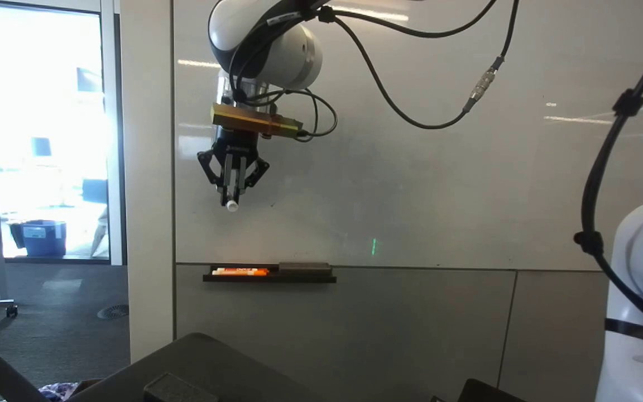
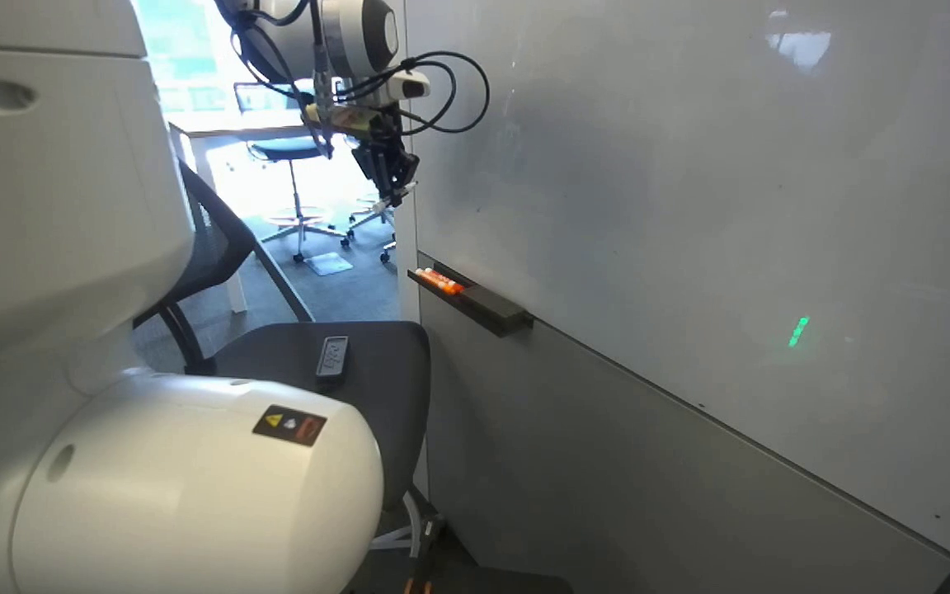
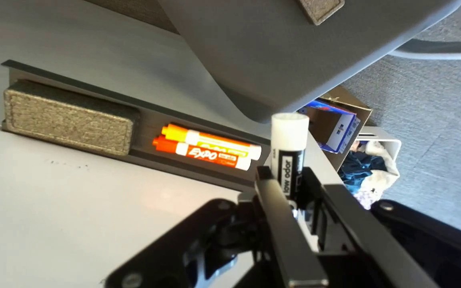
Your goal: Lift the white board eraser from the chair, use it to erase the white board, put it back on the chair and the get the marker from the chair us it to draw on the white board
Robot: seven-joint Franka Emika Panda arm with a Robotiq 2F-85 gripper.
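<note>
Now the white board (image 1: 411,184) rises beside my hand (image 1: 231,200), with the chair (image 2: 388,371) and the tray (image 1: 271,278) below; the eraser (image 2: 332,356) lies on the chair. I'm clamped on the marker (image 3: 289,156), its long axis running toward the board, which should decide the stroke; contact I cannot tell. It reads "low odor"; beneath, a red pen (image 3: 206,155) says "EXPO".

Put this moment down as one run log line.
gripper: shut on marker | board: short green mark, marker contact unclear | eraser: on chair | tray: two orange markers, second eraser
</note>
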